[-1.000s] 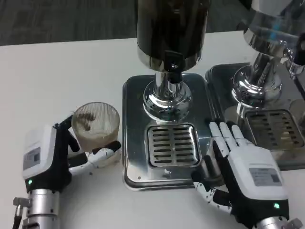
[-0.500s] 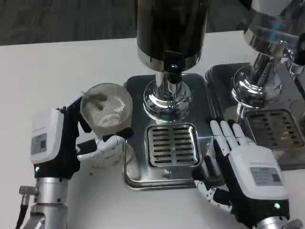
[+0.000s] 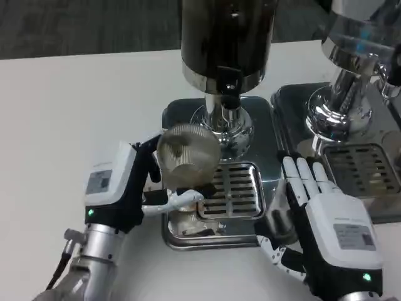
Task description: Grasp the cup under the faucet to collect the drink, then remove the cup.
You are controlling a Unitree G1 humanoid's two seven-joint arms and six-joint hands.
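Cup: the clear ribbed cup (image 3: 187, 157) sits over the left edge of the drip grate (image 3: 235, 190), at about 7 o'clock from the faucet (image 3: 228, 93).
Left hand: the left hand (image 3: 128, 188) grips the cup from its left side.
Right hand: the right hand (image 3: 326, 219) lies flat with fingers straight and holds nothing, on the tray's (image 3: 178, 119) right edge.
Room: bare white table (image 3: 75, 113) lies wide at 9 o'clock.

Ribbed clear cup (image 3: 187, 155), chrome slotted drip tray (image 3: 233, 189), white table (image 3: 75, 113).
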